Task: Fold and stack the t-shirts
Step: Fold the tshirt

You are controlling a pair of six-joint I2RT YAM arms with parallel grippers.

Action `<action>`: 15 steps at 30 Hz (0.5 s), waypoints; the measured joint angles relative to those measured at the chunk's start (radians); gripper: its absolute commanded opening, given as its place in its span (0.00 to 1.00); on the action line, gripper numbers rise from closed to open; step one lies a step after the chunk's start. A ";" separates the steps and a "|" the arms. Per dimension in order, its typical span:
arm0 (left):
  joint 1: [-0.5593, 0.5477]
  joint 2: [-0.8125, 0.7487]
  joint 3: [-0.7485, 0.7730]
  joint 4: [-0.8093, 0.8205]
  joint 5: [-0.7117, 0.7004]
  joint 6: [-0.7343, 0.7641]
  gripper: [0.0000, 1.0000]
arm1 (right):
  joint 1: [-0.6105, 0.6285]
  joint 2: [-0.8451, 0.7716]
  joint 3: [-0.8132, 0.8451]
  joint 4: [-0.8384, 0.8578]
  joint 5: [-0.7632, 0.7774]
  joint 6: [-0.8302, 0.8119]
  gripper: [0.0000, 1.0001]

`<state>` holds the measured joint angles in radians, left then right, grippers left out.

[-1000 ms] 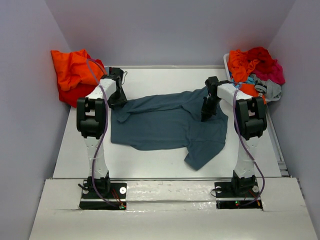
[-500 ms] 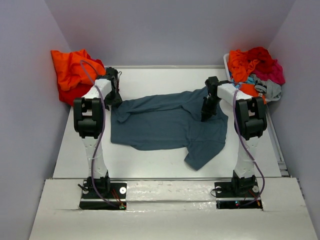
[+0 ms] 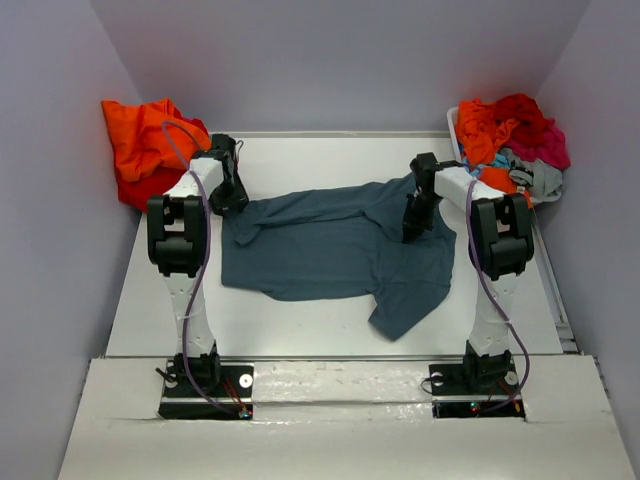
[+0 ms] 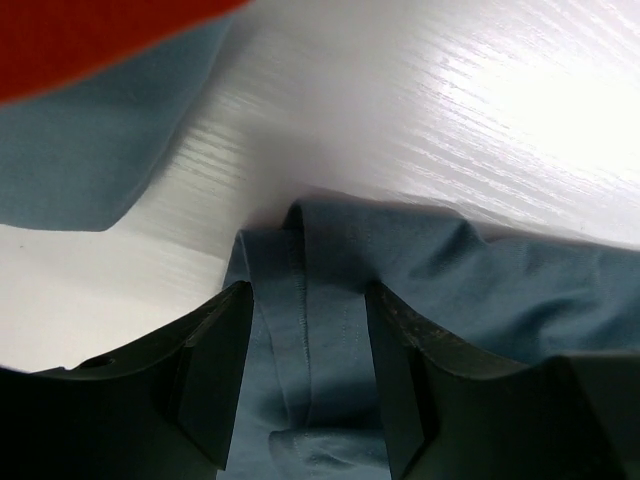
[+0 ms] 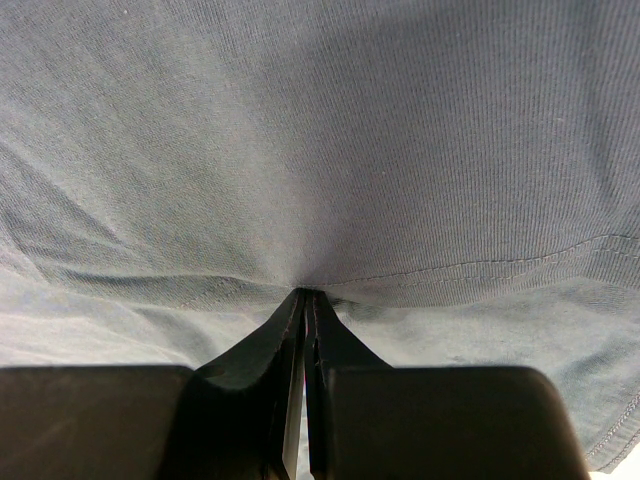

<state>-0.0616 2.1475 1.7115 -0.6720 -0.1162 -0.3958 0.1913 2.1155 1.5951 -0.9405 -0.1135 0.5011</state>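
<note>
On table [image 3: 300, 330]: right gripper [image 5: 305, 296] clamped on slate-blue t-shirt [image 3: 330, 250]; left gripper [image 4: 307, 300] apart, astride its bunched edge. If you close shallow, cloth risks slipping, fold skews.

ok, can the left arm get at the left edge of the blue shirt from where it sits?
Probably yes. The left gripper is open, with its jaws either side of a bunched hem of the slate-blue shirt, which lies on the table. Nothing sits between jaws and cloth.
</note>
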 measured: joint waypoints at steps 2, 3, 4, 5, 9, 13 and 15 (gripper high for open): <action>0.000 0.000 0.000 0.004 0.011 0.003 0.60 | 0.000 0.000 0.000 0.000 0.000 0.000 0.10; 0.000 0.000 0.000 0.006 0.014 0.005 0.59 | 0.000 0.000 0.000 0.000 0.000 0.000 0.10; 0.000 0.000 0.000 0.009 0.020 0.006 0.59 | 0.000 0.000 0.000 0.000 0.000 0.000 0.10; 0.000 0.000 0.000 0.012 0.026 0.006 0.59 | 0.000 0.000 0.000 0.000 0.000 0.000 0.10; 0.000 0.000 0.000 0.023 0.042 0.010 0.55 | 0.000 0.000 0.000 0.000 0.000 0.000 0.10; 0.000 0.000 0.000 0.028 0.054 0.013 0.54 | 0.000 0.000 0.000 0.000 0.000 0.000 0.10; 0.000 0.000 0.000 0.030 0.056 0.013 0.45 | 0.000 0.000 0.000 0.000 0.000 0.000 0.10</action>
<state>-0.0616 2.1475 1.7115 -0.6422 -0.0601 -0.3824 0.1913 2.1155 1.5951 -0.9405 -0.1135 0.5011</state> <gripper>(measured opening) 0.547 0.098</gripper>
